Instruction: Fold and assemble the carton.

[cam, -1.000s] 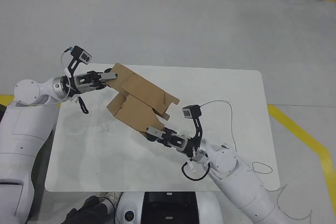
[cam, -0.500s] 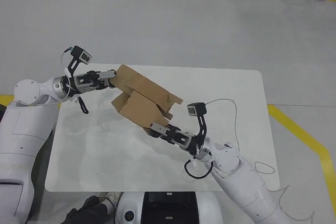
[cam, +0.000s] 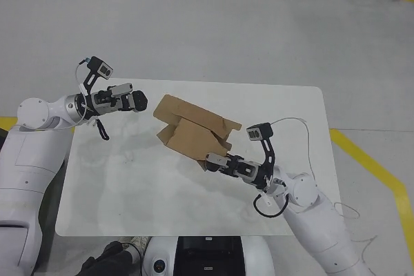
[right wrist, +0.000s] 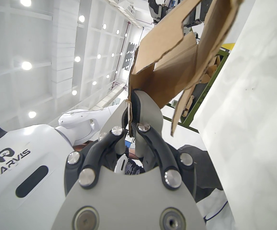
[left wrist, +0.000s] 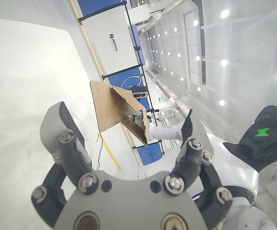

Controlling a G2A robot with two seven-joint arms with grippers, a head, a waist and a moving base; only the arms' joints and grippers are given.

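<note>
Right gripper (cam: 209, 163) is clamped on the carton (cam: 193, 127) edge; the carton is held partly opened over the bench (cam: 124, 186); left gripper (cam: 141, 101) is spread apart, positioned beside the carton, not touching.

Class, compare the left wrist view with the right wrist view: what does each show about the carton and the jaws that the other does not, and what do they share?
Left wrist view: the left jaws stand wide open and empty, with the carton farther off and apart from them. Right wrist view: the right jaws are shut on one edge of the carton, seen close up, its flaps not yet folded shut. Both: the brown carton and the white table.
</note>
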